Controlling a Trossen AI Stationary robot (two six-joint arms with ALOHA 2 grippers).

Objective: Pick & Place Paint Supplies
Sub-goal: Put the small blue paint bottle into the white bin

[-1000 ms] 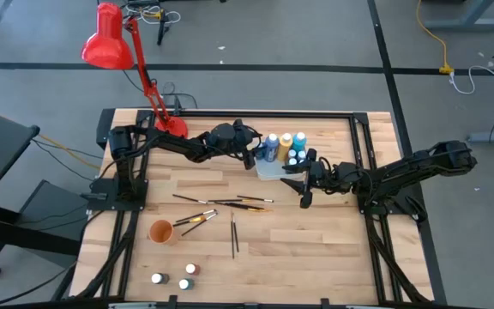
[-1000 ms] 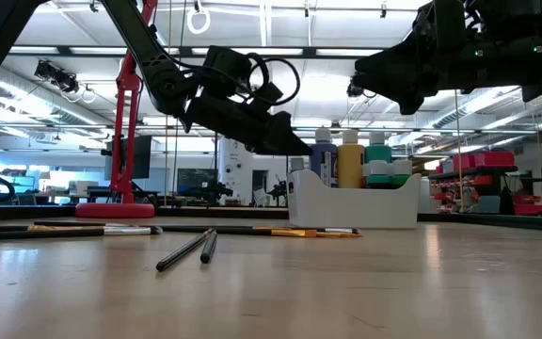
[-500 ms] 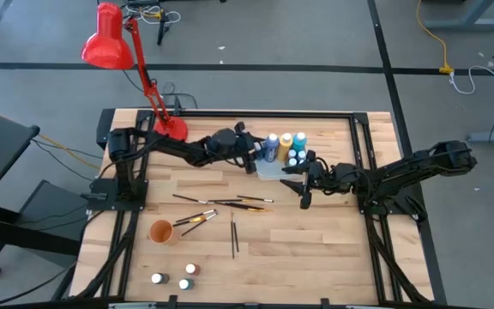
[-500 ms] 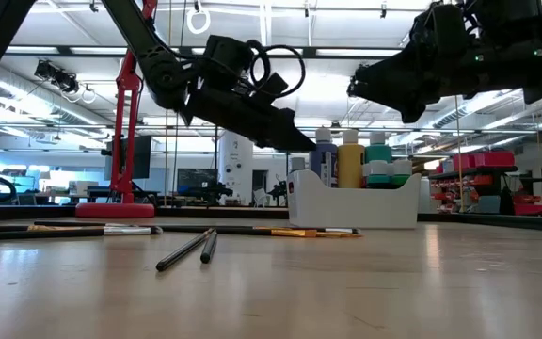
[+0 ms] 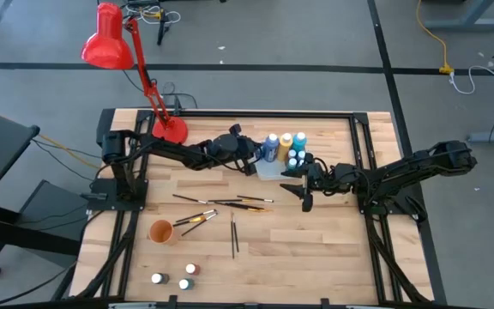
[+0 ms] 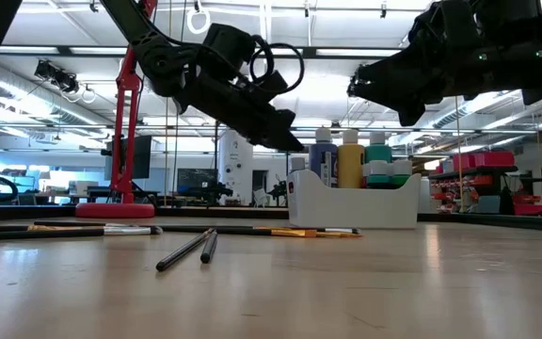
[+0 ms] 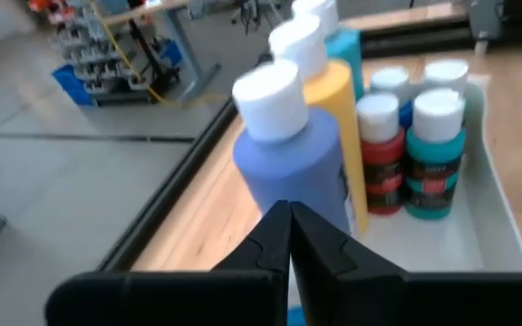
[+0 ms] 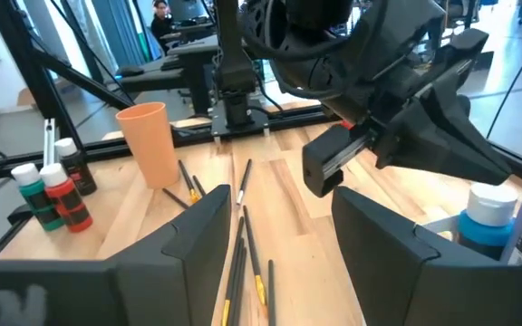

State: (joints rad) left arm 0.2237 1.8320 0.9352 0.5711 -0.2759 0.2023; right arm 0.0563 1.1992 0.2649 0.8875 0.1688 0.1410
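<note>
Left gripper (image 7: 288, 237) fingers pressed together, empty, just beside white-capped blue plastic paint bottle (image 7: 299, 158) in white rectangular tray (image 7: 497, 217). Right gripper (image 8: 279, 226) half open, empty, above thin dark-handled paintbrushes (image 8: 243, 244) on wood table.

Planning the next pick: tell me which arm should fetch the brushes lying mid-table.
Right, probably. The right gripper hangs open close to the brushes, and its wrist view looks straight along them. The left gripper is shut, up beside the white tray.
</note>
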